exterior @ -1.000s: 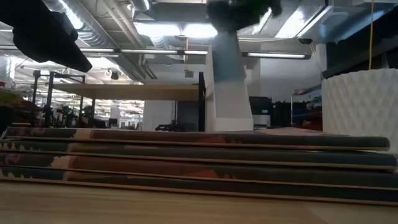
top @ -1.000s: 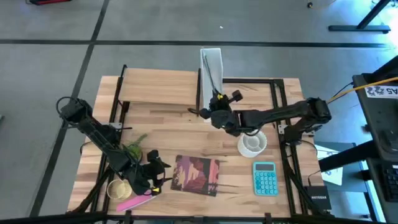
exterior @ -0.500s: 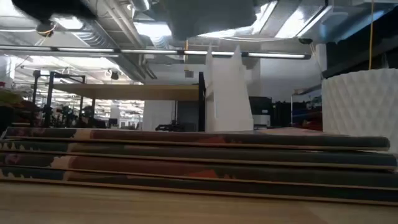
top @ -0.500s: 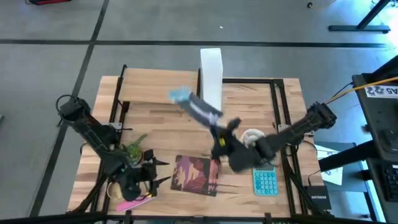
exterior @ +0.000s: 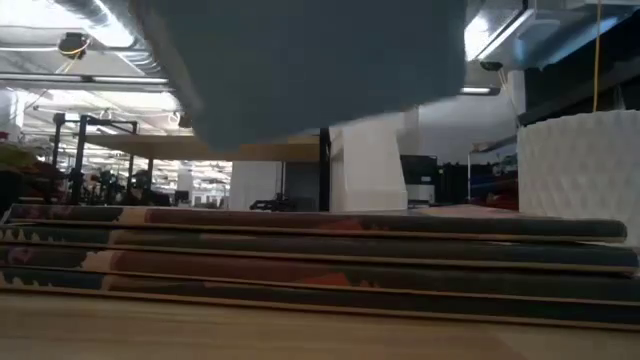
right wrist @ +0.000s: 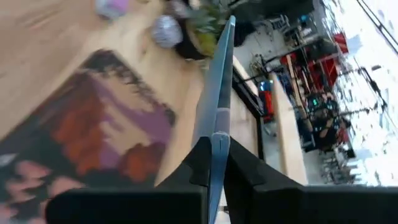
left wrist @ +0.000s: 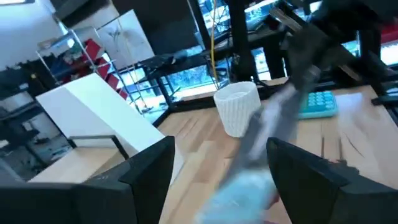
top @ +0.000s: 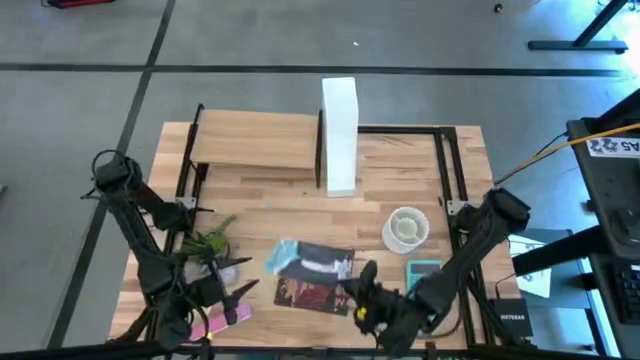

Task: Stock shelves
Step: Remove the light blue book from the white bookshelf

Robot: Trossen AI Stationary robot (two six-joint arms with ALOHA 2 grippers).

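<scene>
Your right gripper point(top: 352, 291) has swung back from the white file box point(top: 339, 135), fingers still clamped on a thin grey-blue folder point(top: 305, 262) now over the picture book point(top: 312, 290); nothing got shelved. Left gripper point(top: 222, 288) waits by the plant point(top: 207, 242), fingers spread and empty.

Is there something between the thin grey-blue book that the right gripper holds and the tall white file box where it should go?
Nothing visible blocks it. The right gripper holds the thin grey-blue book above the colourful picture book. Between it and the tall white file box the high view shows only bare tabletop. The white textured cup stands off to the side.
</scene>
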